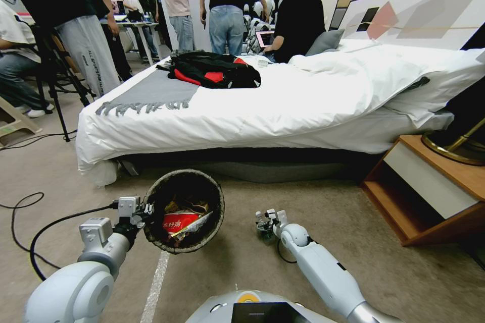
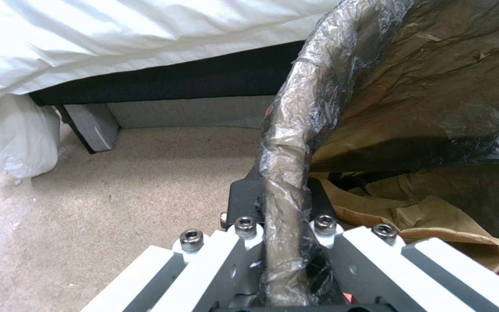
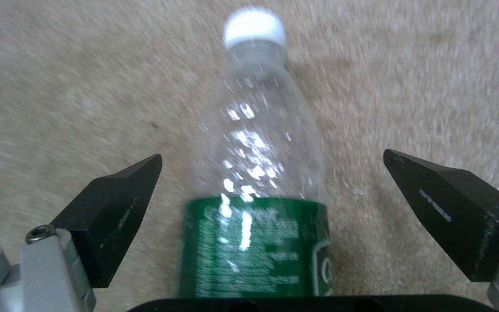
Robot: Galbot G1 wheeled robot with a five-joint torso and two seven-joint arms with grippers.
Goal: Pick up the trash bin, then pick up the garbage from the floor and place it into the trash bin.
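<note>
Close-up, right gripper (image 3: 270,195) jaws apart astride bottle (image 3: 258,182); left gripper (image 2: 284,216) clamps bin rim (image 2: 287,143)

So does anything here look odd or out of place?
A clear bottle with a green label lies on the floor between the right gripper's open fingers. The left gripper holds the trash bin tilted.

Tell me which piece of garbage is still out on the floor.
The clear bottle with the green label, lying between the open right gripper fingers; the red packet is already in the bin.
</note>
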